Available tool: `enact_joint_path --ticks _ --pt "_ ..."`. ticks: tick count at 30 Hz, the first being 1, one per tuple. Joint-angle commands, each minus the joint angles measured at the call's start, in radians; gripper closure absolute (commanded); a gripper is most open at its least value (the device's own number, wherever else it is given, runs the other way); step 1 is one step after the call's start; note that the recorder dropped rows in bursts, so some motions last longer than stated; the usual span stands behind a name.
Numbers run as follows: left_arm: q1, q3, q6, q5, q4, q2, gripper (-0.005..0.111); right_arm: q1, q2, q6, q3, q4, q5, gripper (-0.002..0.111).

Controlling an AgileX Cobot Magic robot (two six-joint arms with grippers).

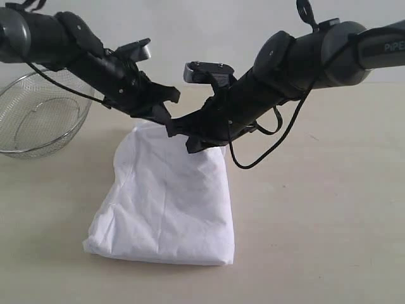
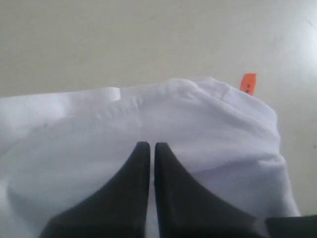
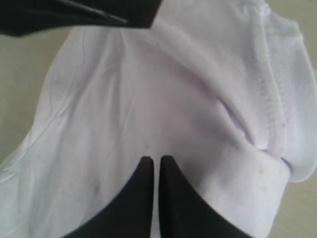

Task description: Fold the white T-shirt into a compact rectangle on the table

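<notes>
Log: your left gripper (image 2: 149, 145) and right gripper (image 3: 153, 158) are both closed and empty above the far edge of the white T-shirt (image 1: 168, 202), mid-table (image 1: 329, 221), already a rough rectangle; likely only a last fold and tidying remain.

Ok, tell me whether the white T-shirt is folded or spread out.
Folded: the white T-shirt is a narrow, layered bundle on the table, doubled edges showing at its near end.
</notes>
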Motion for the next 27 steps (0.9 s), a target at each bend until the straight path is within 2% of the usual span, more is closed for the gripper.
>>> enact_joint_path --ticks 1,5,14,19,27 --pt "-0.011 -0.001 0.007 -0.069 -0.01 0.061 0.102 -0.004 0.001 -0.003 -0.006 -0.006 -0.007 0.108" --pt "-0.003 -0.003 0.007 -0.133 0.006 0.071 0.102 -0.004 0.001 -0.001 -0.006 -0.008 0.0 0.108" --pt "0.066 -0.013 0.0 -0.142 0.028 0.071 0.102 -0.004 0.001 -0.001 -0.006 -0.008 0.005 0.108" --pt "0.106 -0.013 -0.026 -0.104 0.093 0.068 0.102 -0.004 0.001 -0.001 -0.006 -0.008 0.005 0.108" --pt "0.119 -0.013 -0.023 0.012 0.095 -0.043 0.102 -0.062 -0.06 0.037 -0.005 -0.008 0.055 0.108"
